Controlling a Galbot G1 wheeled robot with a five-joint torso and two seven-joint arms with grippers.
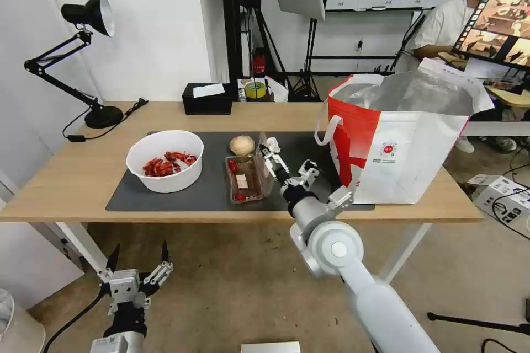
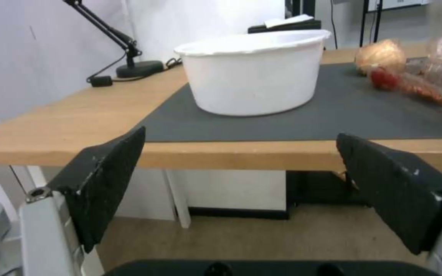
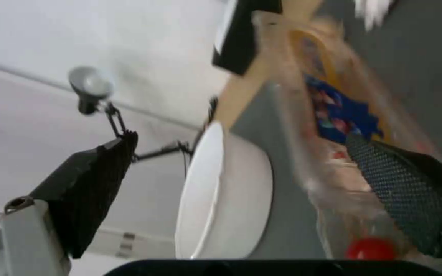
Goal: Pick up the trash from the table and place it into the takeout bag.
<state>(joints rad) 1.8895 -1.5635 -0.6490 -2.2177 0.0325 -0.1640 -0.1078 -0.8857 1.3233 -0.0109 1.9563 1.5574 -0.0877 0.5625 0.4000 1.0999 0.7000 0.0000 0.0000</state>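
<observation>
On the table's (image 1: pixel 72 193) dark mat stand a white bowl of red shells (image 1: pixel 164 168), a round beige lump (image 1: pixel 242 145) and a clear hinged tray (image 1: pixel 244 181) with its lid raised. A small white tissue (image 1: pixel 272 145) lies just behind the lid. My right gripper (image 1: pixel 271 161) is open at the tray's lid; in the right wrist view (image 3: pixel 241 142) the tray (image 3: pixel 328 153) lies against one finger (image 3: pixel 400 188). The red-and-white takeout bag (image 1: pixel 397 149) stands open at the table's right end. My left gripper (image 1: pixel 138 256) is open just in front of the table's front edge, facing the bowl (image 2: pixel 254 76).
A black desk lamp (image 1: pixel 88 66) stands at the table's back left, with a black tissue box (image 1: pixel 207 99) behind the mat. White table legs (image 1: pixel 83 242) flank bare floor in front. Boxes and cables (image 1: pixel 502 198) lie on the floor at the right.
</observation>
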